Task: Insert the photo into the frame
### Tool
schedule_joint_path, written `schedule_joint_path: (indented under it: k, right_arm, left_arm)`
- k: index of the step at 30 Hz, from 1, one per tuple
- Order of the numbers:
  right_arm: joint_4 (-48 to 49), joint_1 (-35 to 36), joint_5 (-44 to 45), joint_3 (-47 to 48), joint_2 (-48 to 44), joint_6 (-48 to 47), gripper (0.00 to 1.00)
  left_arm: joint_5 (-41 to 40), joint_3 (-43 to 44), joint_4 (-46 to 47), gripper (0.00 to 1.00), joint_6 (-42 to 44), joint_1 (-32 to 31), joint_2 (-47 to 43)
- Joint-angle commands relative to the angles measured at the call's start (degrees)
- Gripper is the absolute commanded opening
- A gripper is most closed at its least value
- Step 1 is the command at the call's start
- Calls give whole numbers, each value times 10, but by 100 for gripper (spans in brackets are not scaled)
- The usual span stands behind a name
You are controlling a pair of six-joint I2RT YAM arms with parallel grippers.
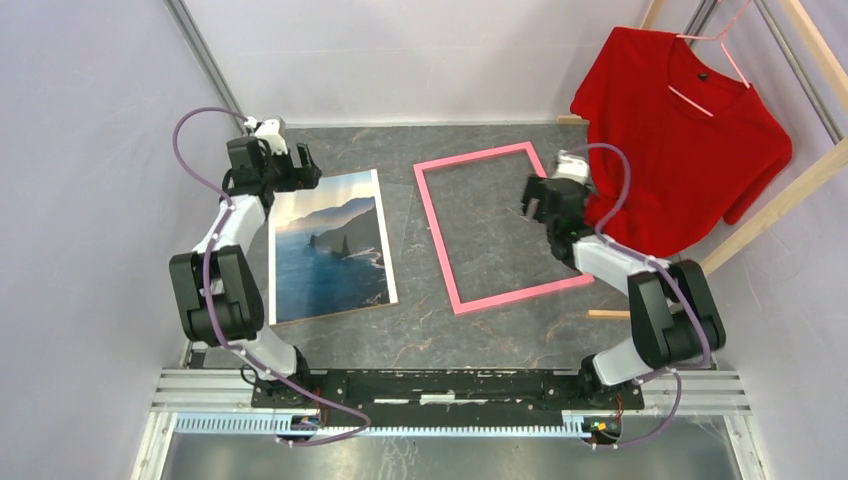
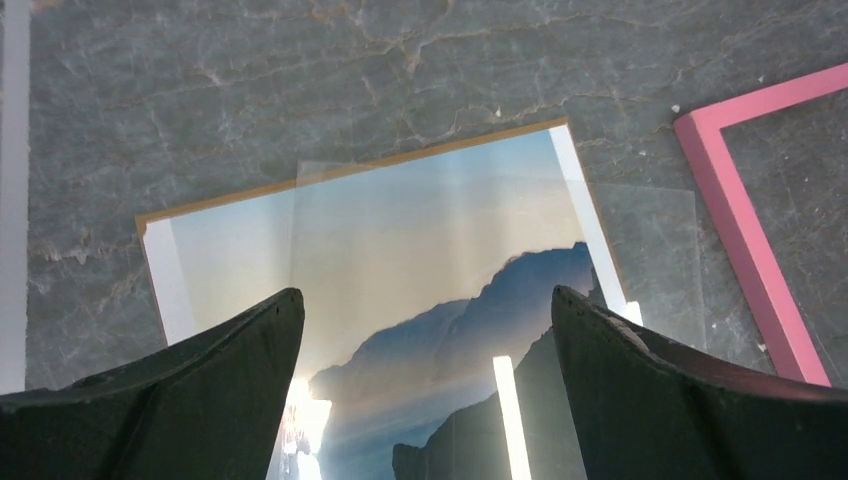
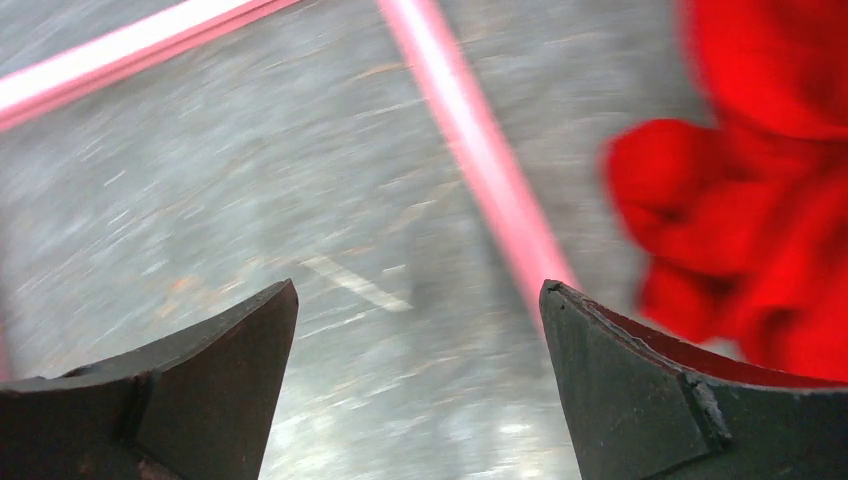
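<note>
A robot lab cell; pale walls point(image 1: 400, 60) box in a grey table point(image 1: 500, 335); two arms point(image 1: 215, 295) bolted to a near aluminium rail point(image 1: 700, 385).

- My right hand point(image 3: 418, 290) hangs over the grey desk point(image 3: 230, 190), fingers spread wide apart.
- A bar of the pink frame point(image 3: 480, 150) runs from 12 toward 5 o'clock.
- Red cloth point(image 3: 760, 200) lies at 3 o'clock, beside that bar; everything is blurred.

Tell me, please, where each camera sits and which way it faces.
Top external: above and behind, facing down at the table; left arm and right arm show.
Left wrist: on its arm, facing down at the photo; open left gripper shows.
Right wrist: on its arm, facing down at the frame and red shirt; open right gripper shows.
Both wrist views share the frame.
</note>
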Motion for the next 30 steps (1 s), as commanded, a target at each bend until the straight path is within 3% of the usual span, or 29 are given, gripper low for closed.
schedule_joint_path:
  k: [1, 10, 19, 22, 30]
  right_arm:
    - [-89, 119, -15, 89, 49, -25, 98]
    - [-172, 273, -33, 271, 211, -27, 97]
    - [-212, 312, -48, 323, 295, -18, 90]
    - [-216, 314, -54, 322, 310, -15, 85]
    - [-239, 325, -47, 321, 333, 2, 61]
  left_arm:
    - [49, 60, -149, 99, 11, 21, 25]
    - [66, 68, -194, 100, 10, 22, 38]
    - [88, 45, -216, 100, 30, 13, 37]
    - [86, 42, -225, 100, 35, -3, 35]
    - [41, 31, -233, 100, 57, -81, 39]
